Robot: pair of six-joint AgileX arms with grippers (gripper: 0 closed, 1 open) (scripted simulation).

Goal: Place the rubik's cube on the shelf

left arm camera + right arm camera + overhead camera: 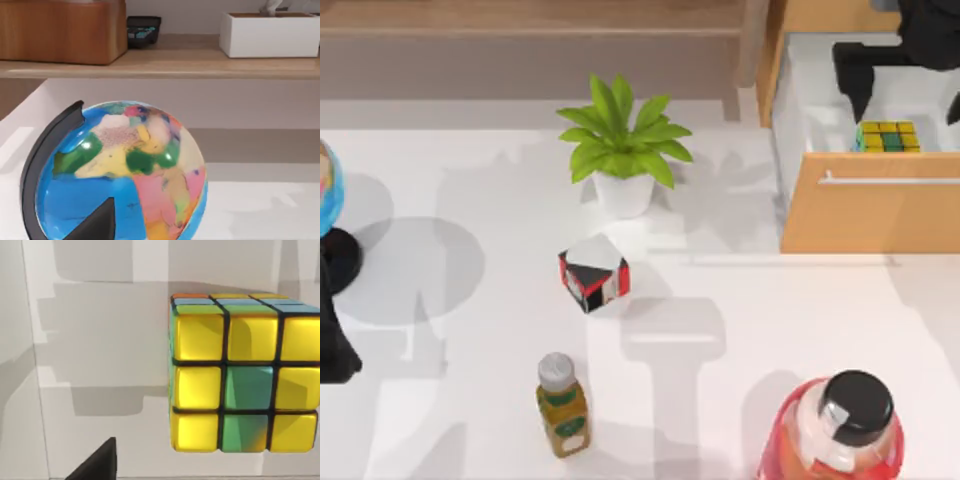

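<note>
The rubik's cube (888,136), yellow and green with dark lines, lies inside the open white drawer (810,110) at the back right. Close up, the rubik's cube (240,375) rests on the drawer floor. My right gripper (908,108) hangs open just above and behind it, one finger on each side, touching nothing. One dark fingertip (95,465) shows in the right wrist view. The shelf (520,20) is the long wooden board along the back left, and the left wrist view looks at the shelf (165,67) edge-on. My left arm (332,345) is parked at the left edge.
The drawer's wooden front with silver handle (885,180) juts forward. On the table stand a potted plant (620,150), a red-black-white cube (593,275), a small green bottle (563,405), a red bottle (840,430) and a globe (120,175). The shelf carries a wooden box (62,30) and a white tissue box.
</note>
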